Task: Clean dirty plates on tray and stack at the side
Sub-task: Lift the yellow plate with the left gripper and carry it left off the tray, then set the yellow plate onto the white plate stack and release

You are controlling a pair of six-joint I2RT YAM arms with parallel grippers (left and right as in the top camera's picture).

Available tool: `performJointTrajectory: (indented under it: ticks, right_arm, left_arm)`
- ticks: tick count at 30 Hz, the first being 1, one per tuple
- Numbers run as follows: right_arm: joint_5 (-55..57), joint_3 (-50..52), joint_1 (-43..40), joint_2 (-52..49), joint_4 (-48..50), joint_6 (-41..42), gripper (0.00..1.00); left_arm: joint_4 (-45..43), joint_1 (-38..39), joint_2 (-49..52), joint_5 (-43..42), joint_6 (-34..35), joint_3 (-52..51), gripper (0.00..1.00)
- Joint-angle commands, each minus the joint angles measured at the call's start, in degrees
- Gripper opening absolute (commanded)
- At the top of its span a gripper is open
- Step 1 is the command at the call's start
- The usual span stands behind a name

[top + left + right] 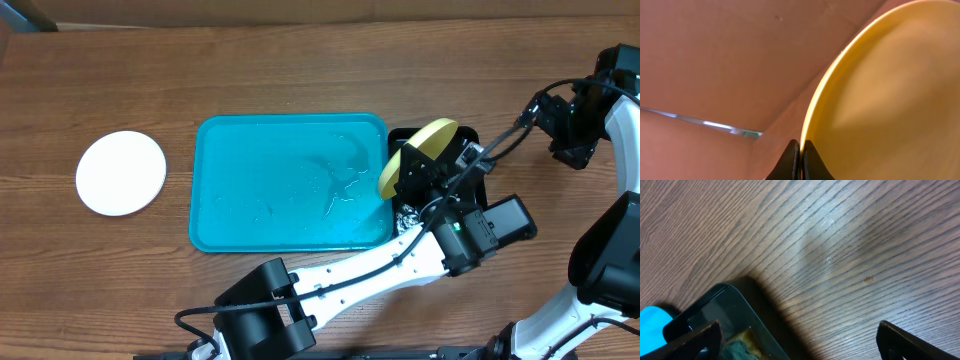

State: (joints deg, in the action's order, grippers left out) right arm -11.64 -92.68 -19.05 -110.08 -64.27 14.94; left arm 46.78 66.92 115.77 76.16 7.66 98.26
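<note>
The left end effector is shut tight on the rim of the yellow-green plate. It holds only the thin edge. The plate is up in the air and tipped on its side, over the black tray. The black tray sits just beside the right end of the blue tray.

The blue tray has no plates on it now. It looks wet and shiny. One white plate lies flat on the table, off to the left of the blue tray. I cannot tell if another plate is under it.

The right end effector is wide open and holds nothing. It hangs low over the table, near a corner of the black tray. Something greenish lies in that tray, maybe a sponge.

I think this plate has to go on the white plate next. That is a long way, right across the blue tray.

Here is what could go wrong. The grip is on a tiny bit of rim, so the plate could slip or swing if the arm moves fast. If the plate is wet, it is slippery. Carried too low, it could bump the rim of the blue tray. Let go while it is tipped, it could roll away or land crooked on the white plate.
</note>
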Motion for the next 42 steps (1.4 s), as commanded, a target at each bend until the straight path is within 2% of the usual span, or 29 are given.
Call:
performJointTrajectory:
  ticks: [1,8,13,17,23,25,26,28,35,42]
  right_arm:
    - [0.07,-0.92,0.02,1.53,0.11,-0.13,1.0]
    - [0.07,-0.92,0.02,1.53,0.11,-0.13,1.0]
    - [0.07,-0.92,0.02,1.53,0.11,-0.13,1.0]
    - [0.04,-0.92,0.02,1.53,0.11,-0.13,1.0]
    - [0.07,-0.92,0.02,1.53,0.11,-0.13,1.0]
    - [0.07,-0.92,0.02,1.53,0.11,-0.13,1.0]
    - [0.07,-0.92,0.02,1.53,0.11,-0.13,1.0]
    - [0.07,-0.92,0.02,1.53,0.11,-0.13,1.0]
    - [0.04,-0.92,0.02,1.53,0.11,-0.13,1.0]
    - [0.07,-0.92,0.02,1.53,0.11,-0.13,1.0]
  left_arm:
    - [-0.9,-3.02,-3.19,-7.76,0.02,1.27,0.04]
    - [-0.48,-11.28,-9.94,-26.93,2.4,1.29,0.04]
    - [3.8,-22.49,-15.19,-44.74,10.05,1.29,0.04]
    - [10.69,-36.2,-16.13,-55.74,16.39,1.29,0.04]
    - [18.8,-59.95,-14.69,-68.17,19.39,1.22,0.04]
    - [20.11,-67.23,-13.94,-70.44,19.41,1.22,0.04]
    - [21.77,-74.31,-13.07,-71.34,19.41,1.22,0.04]
    - [23.26,-81.26,-11.98,-71.28,19.41,1.22,0.04]
    - [24.52,-99.36,-4.98,-71.34,19.43,1.22,0.05]
    - [22.77,-104.39,0.81,-71.32,19.37,1.22,0.09]
